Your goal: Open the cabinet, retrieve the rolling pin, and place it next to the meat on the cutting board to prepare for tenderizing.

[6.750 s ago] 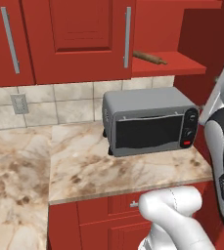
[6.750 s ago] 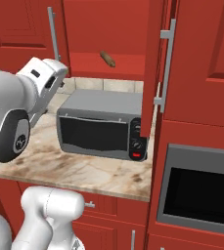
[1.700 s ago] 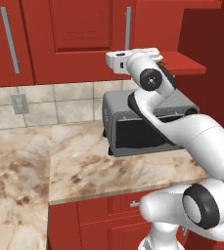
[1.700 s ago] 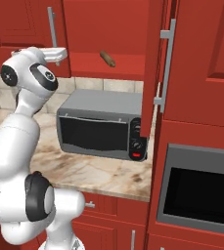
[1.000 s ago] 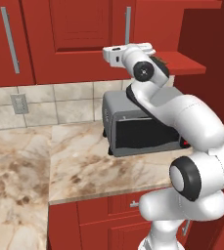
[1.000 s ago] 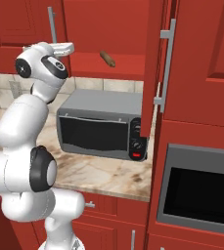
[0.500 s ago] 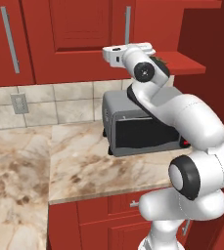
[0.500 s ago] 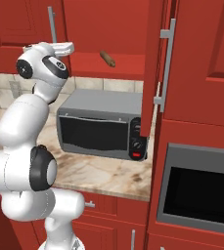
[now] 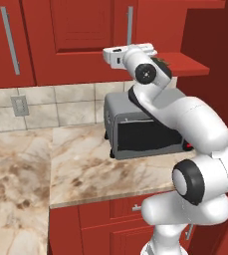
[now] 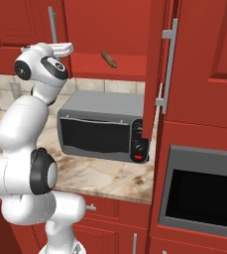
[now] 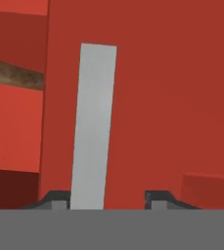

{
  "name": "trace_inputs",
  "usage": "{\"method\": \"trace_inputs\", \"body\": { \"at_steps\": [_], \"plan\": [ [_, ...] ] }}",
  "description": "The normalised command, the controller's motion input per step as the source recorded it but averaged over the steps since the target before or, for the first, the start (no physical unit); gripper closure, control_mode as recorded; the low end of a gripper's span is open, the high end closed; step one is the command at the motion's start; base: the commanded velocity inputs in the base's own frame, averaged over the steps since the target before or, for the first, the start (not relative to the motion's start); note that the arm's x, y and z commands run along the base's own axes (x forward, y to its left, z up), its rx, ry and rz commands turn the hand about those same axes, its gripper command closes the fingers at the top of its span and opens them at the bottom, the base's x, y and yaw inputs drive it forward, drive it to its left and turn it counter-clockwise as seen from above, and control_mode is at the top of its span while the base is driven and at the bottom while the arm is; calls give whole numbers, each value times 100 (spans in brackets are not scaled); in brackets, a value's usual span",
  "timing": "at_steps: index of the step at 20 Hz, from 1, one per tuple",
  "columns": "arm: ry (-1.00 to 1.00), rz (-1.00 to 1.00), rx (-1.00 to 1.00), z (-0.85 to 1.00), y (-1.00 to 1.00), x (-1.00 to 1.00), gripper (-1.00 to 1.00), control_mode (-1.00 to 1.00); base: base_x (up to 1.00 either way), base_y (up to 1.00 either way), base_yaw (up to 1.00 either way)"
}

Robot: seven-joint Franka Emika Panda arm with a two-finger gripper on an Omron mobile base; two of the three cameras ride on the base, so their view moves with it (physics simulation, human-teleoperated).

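Observation:
The cabinet's (image 9: pixel 75 40) left door is shut, and its silver bar handle (image 9: pixel 129 25) hangs at the door's right edge. The right door (image 10: pixel 153 64) stands swung open. The rolling pin (image 10: pixel 109 59) lies on the red inner shelf and shows as a brown bar (image 11: pixel 15 73) left of the door in the hand view. My gripper (image 11: pixel 108 197) is raised to the left door's handle (image 11: pixel 94 127). The bar stands between the fingertips (image 11: pixel 59 197), close to the left one, with a gap to the right one. The meat and the cutting board are out of view.
A grey toaster oven (image 9: pixel 145 134) sits on the marble counter (image 9: pixel 80 169) directly under the open cabinet, below my raised arm (image 10: pixel 40 69). A built-in oven (image 10: pixel 204 193) fills the tall red unit to the right. Tiled wall with an outlet (image 9: pixel 20 105) lies to the left.
The arm swung up from a low pose and moved left to the left door's handle. Over the last second it has held still there.

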Motion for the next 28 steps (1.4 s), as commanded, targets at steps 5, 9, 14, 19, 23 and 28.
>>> {"method": "trace_inputs", "body": {
  "at_steps": [5, 9, 14, 19, 23, 28],
  "plan": [
    [-4, 0, -6, -6, 14, -41, 100, -100, 0, 0, 0],
    [-12, 0, -4, -6, 14, -64, 100, -100, 0, 0, 0],
    [-11, 1, -2, -8, 19, -81, 100, -100, 0, 0, 0],
    [-5, 5, -1, -17, 34, -89, 100, -100, 0, 0, 0],
    [-1, 8, 0, -17, 46, -79, 100, -100, 0, 0, 0],
    [0, 6, 0, -6, 47, -53, 100, -100, 0, 0, 0]
  ]
}}
